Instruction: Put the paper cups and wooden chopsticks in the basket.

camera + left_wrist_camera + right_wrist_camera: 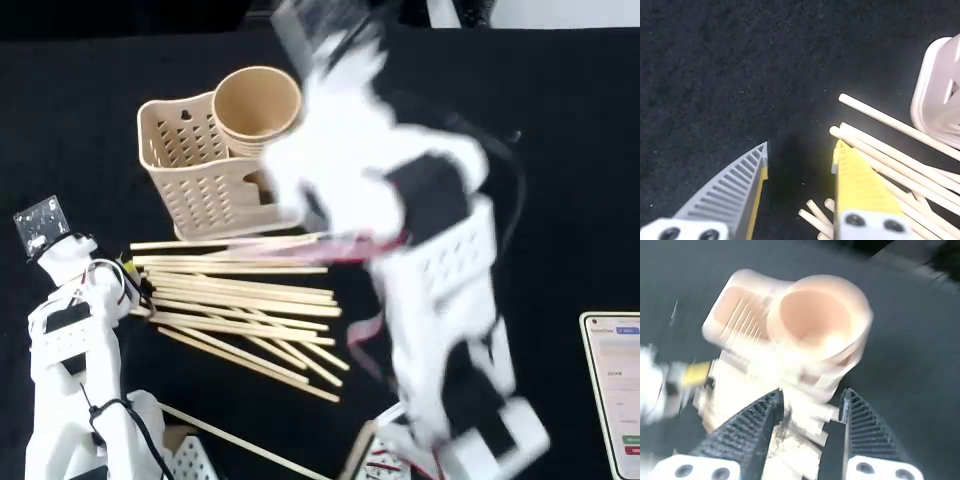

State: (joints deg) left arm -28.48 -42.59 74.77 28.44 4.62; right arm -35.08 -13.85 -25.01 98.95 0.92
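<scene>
Black cloth (560, 150) held the basket (185, 180) with paper cups (257, 100) inside and chopsticks (240, 300) loose beside it; left gripper (801, 150) fingers apart at their ends, right gripper (812, 400) apart, empty, near the basket, which a careless pass might tip.

Even, diffuse light is falling from overhead onto the black worktop (560, 120); the cloth is soaking it up, giving no glare. The white right arm (410, 220) is smearing heavily in the high view, its edges ghosting. The right wrist view is blurring throughout, paper cups (820, 320) and basket (740, 305) washing out pale. The left wrist view is reading crisp, the left end effector (801, 150) casting a soft shadow under its tips.
</scene>
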